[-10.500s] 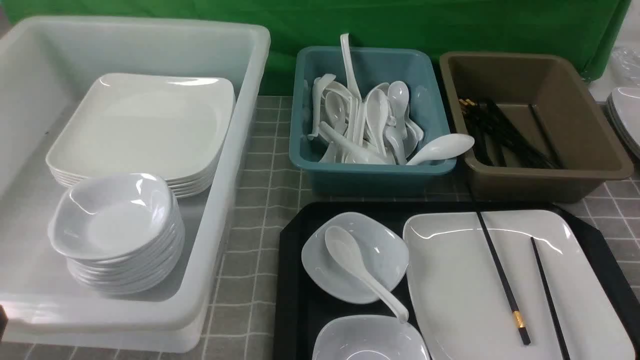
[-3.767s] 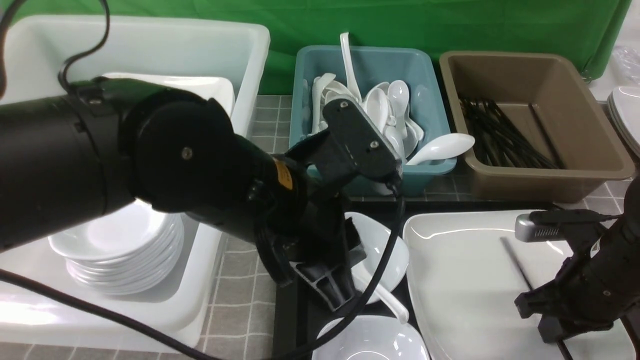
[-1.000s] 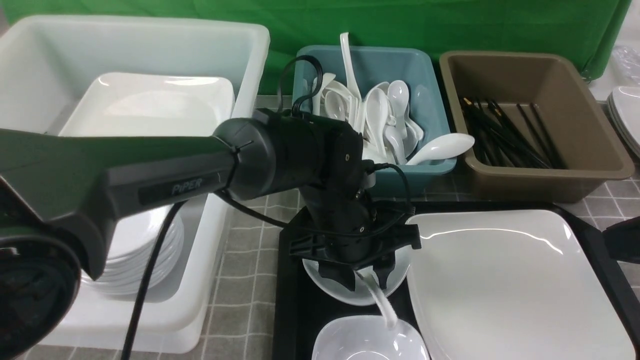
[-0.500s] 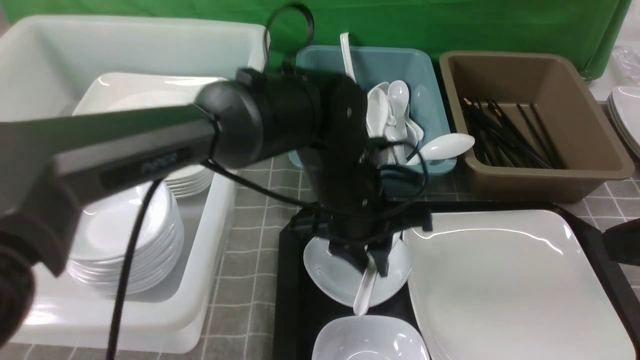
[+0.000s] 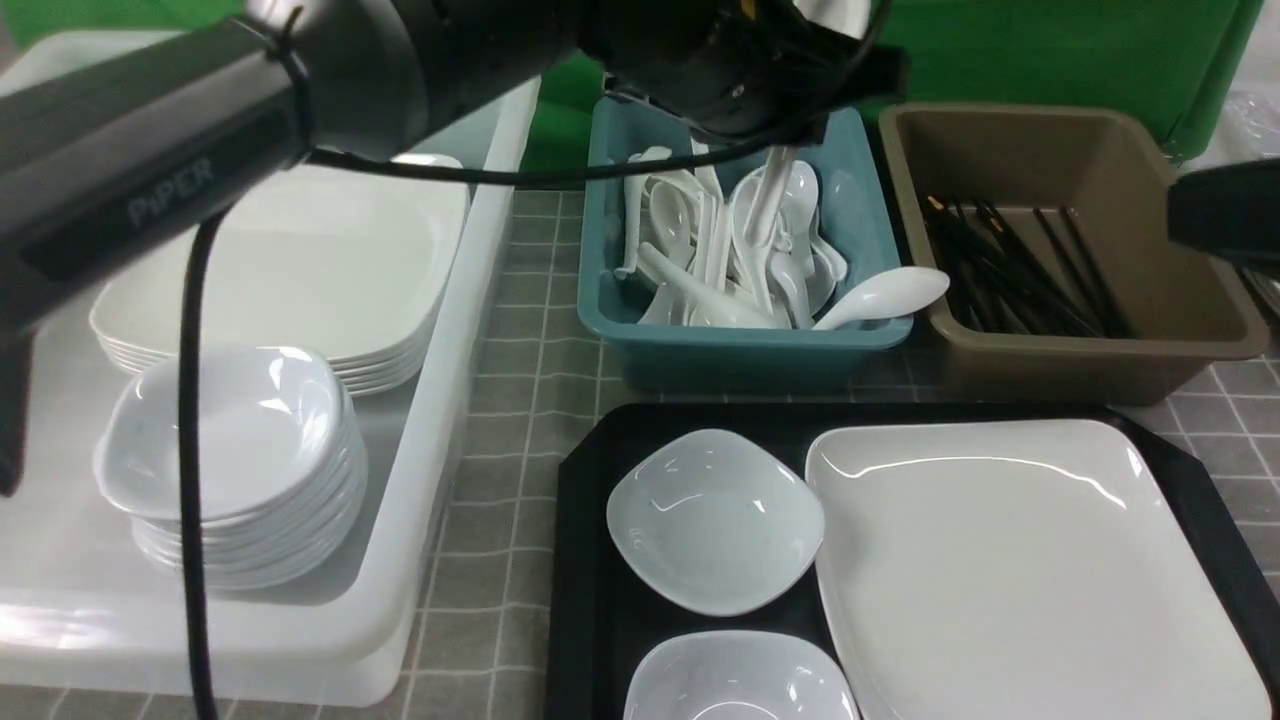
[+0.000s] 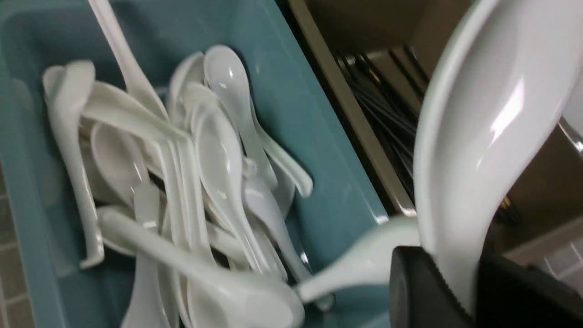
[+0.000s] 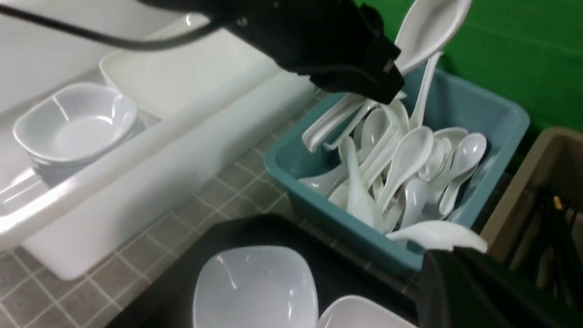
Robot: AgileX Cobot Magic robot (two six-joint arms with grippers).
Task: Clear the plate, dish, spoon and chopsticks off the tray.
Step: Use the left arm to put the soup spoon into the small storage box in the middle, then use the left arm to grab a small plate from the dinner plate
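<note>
My left gripper (image 5: 775, 135) is shut on the white spoon (image 5: 838, 12) and holds it in the air above the teal tub (image 5: 740, 345) of spoons. The left wrist view shows the spoon (image 6: 483, 114) pinched between the fingers of the left gripper (image 6: 460, 291). The right wrist view shows its bowl (image 7: 432, 27) sticking up past the left gripper (image 7: 391, 75). The large white plate (image 5: 1020, 560) and two small dishes (image 5: 715, 520) (image 5: 740, 680) sit on the black tray (image 5: 585, 590). Black chopsticks (image 5: 1010, 265) lie only in the brown tub. My right gripper (image 7: 455, 255) looks shut and empty, up by the brown tub's right side.
A big white bin (image 5: 480, 330) on the left holds a stack of plates (image 5: 290, 260) and a stack of dishes (image 5: 225, 430). The brown tub (image 5: 1090, 350) stands right of the teal tub, both behind the tray. Part of the right arm (image 5: 1225, 215) shows over the brown tub's right side.
My left gripper has lifted the spoon out of the dish and carried it up and back over the teal tub. The dish is now empty. The right arm has risen at the right edge.
</note>
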